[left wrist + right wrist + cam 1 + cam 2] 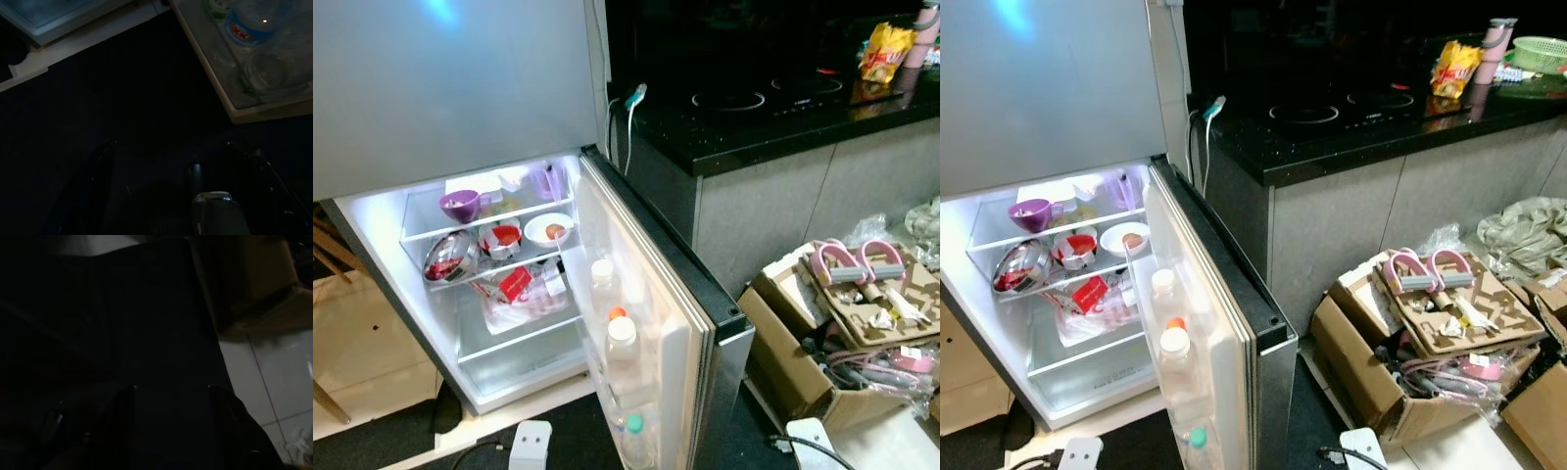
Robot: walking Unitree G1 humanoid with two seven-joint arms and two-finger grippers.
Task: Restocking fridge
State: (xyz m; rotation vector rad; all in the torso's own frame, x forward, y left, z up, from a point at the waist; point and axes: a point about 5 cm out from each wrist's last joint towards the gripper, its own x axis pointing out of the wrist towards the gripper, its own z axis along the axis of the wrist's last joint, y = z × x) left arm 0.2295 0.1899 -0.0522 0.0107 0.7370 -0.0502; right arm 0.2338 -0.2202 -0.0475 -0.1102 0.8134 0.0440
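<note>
The fridge's lower compartment (pixel 372 245) stands lit, and its door (pixel 651 313) swings out toward me. On the glass shelves sit a purple cup (pixel 460 205), a white bowl (pixel 549 230), a metal bowl (pixel 450 257) and a red packet (pixel 515 284). Several capped bottles (pixel 622 348) stand in the door rack. My left arm (pixel 530 446) hangs low before the fridge. Its gripper (pixel 176 166) is open over the dark mat below a blue-labelled bottle (pixel 249 24). My right arm (pixel 813 436) hangs beside the door. Its gripper (pixel 171 406) is open in the shade with nothing between its fingers.
A black counter (pixel 754 132) with a hob runs to the right of the fridge, with a yellow snack bag (pixel 884 51), a pink bottle (pixel 1495 44) and a green basket (pixel 1540 51) on it. Cardboard boxes (pixel 783 362) of clutter crowd the floor at right. Wooden chair legs (pixel 328 255) show at left.
</note>
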